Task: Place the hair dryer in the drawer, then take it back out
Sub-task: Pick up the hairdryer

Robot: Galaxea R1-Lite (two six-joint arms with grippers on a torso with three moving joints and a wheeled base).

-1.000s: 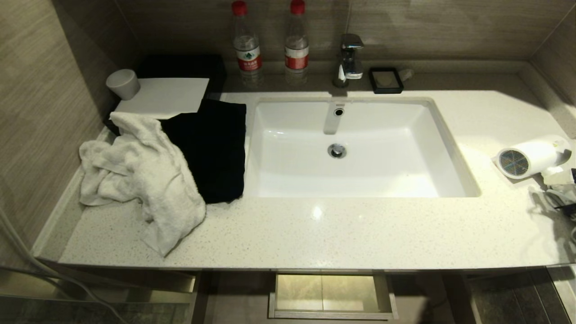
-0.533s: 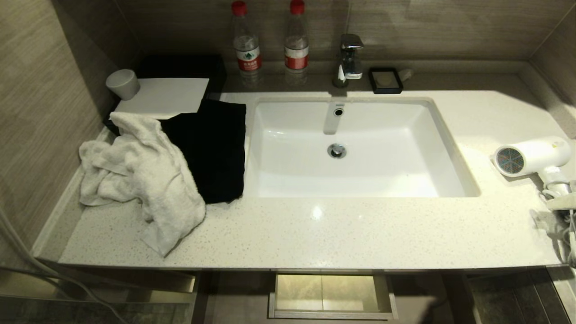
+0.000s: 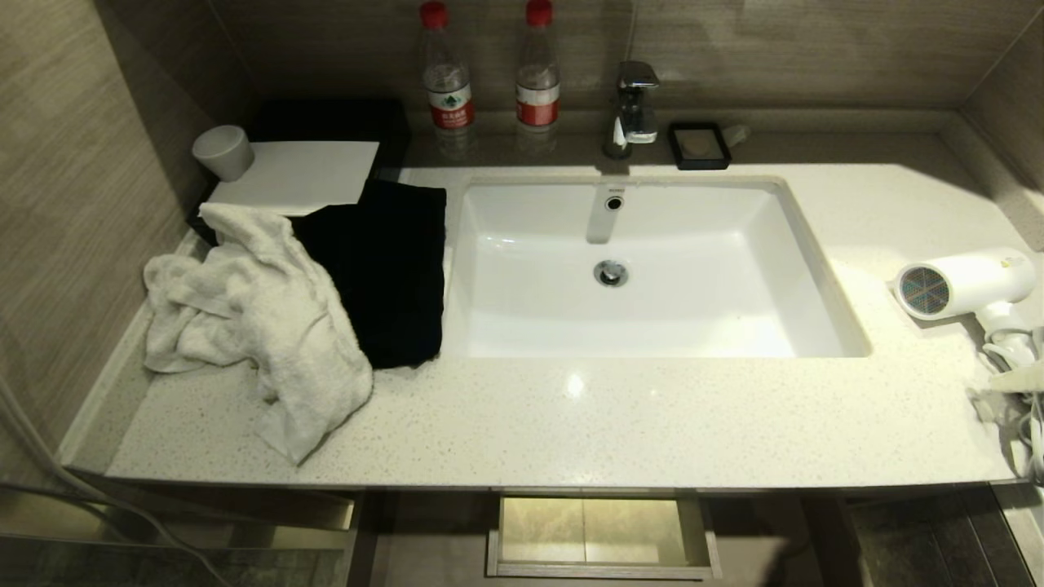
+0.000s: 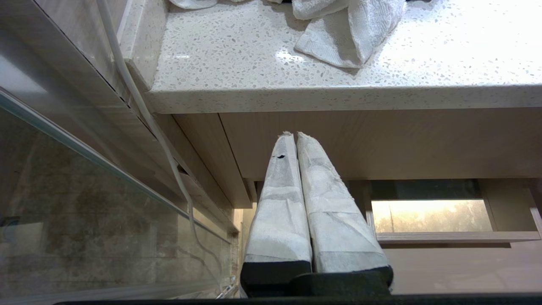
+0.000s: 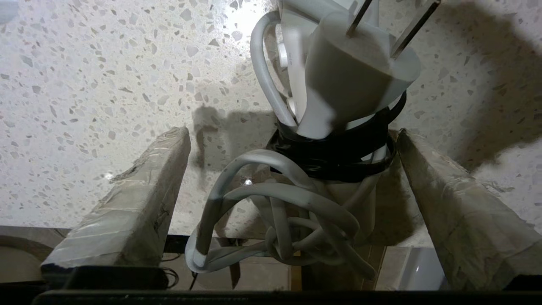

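1. One hair dryer (image 3: 962, 284) lies on the tabletop (image 3: 620, 424), right of the sink (image 3: 644, 269).
2. The right claw (image 5: 292, 140) is spread wide around its cord (image 5: 275, 212), ready to grab.
3. The left claw (image 4: 295, 137) is pressed together, held still above counter height, left of the open drawer (image 3: 599, 534).

I see the hair dryer (image 3: 962, 285) lying on the countertop (image 3: 612, 424) near its right edge, grille toward the sink (image 3: 644, 269). Its cord (image 3: 1015, 359) is bunched at the right edge. Below the front edge, the drawer (image 3: 599, 534) stands open. A white towel (image 3: 261, 318) lies near the left edge.
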